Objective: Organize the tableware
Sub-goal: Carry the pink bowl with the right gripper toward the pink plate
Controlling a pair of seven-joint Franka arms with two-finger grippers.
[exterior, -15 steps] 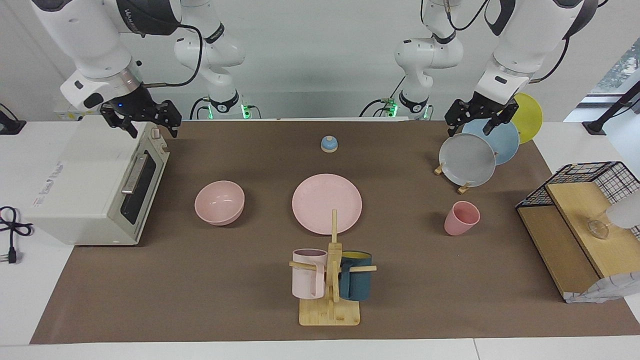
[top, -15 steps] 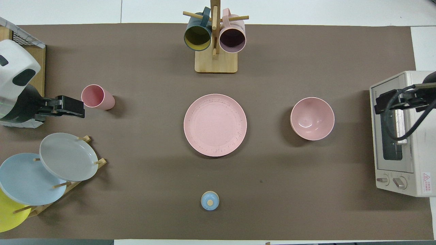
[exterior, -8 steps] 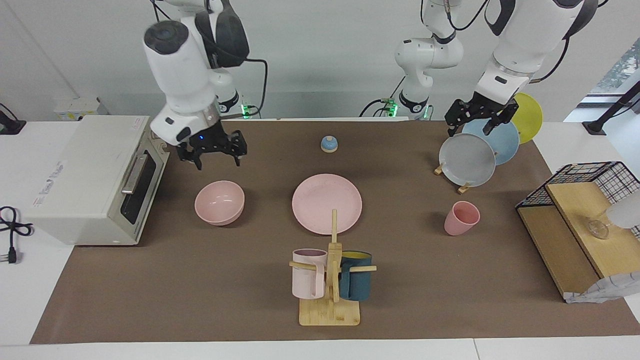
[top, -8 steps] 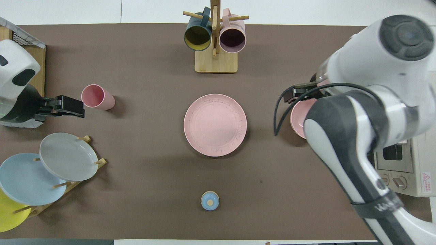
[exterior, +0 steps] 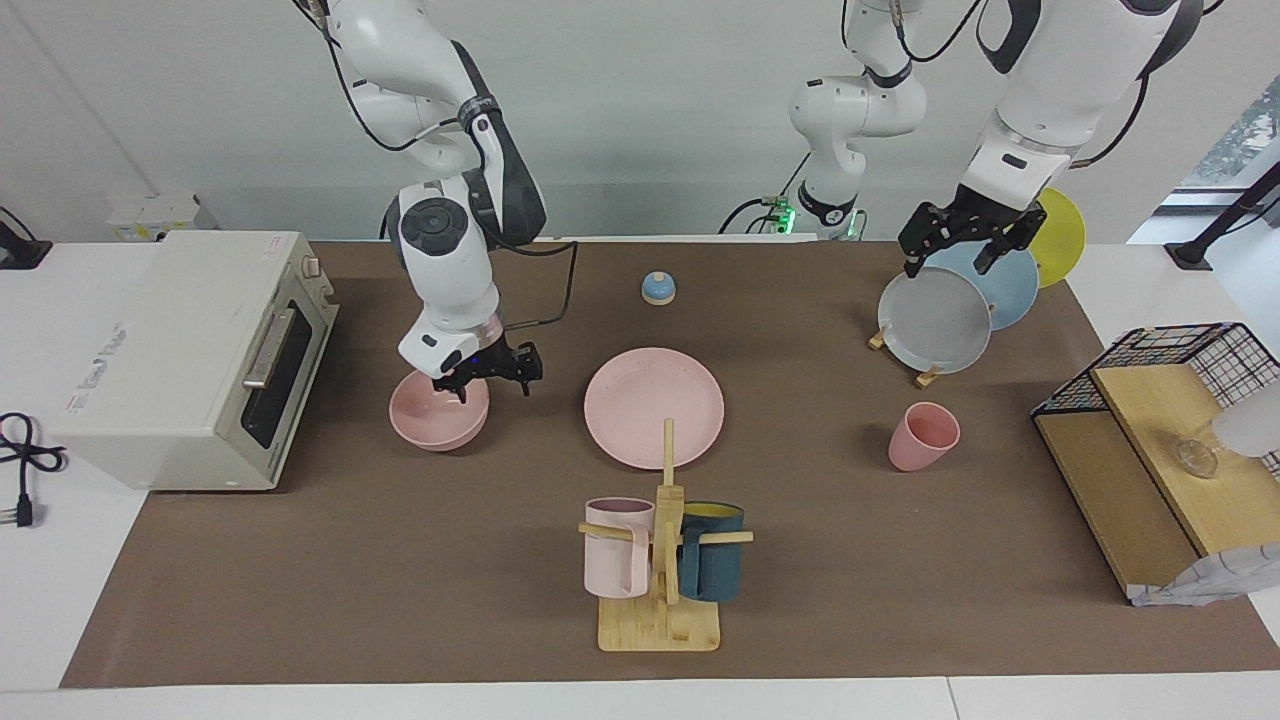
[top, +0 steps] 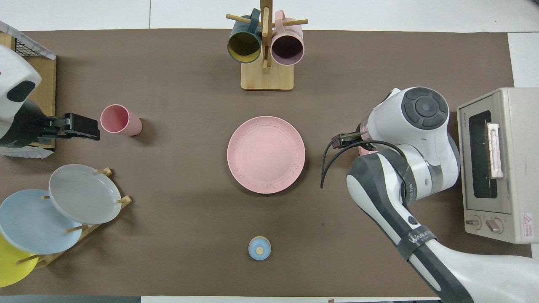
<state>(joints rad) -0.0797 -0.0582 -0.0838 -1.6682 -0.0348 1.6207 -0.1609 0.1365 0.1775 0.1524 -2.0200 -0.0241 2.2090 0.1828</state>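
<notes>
Facing view: my right gripper (exterior: pixel 489 376), jaws spread, sits at the pink bowl's (exterior: pixel 436 420) rim, left of centre. The pink plate (exterior: pixel 654 405) lies mid-frame; the pink cup (exterior: pixel 921 436) stands right of it. My left gripper (exterior: pixel 962 240), also spread and empty, hangs over the plate rack (exterior: pixel 935 318), upper right.

Overhead view: my right arm (top: pixel 410 139) covers the bowl at right; plate (top: pixel 266 154) centre, cup (top: pixel 120 120) left.
</notes>
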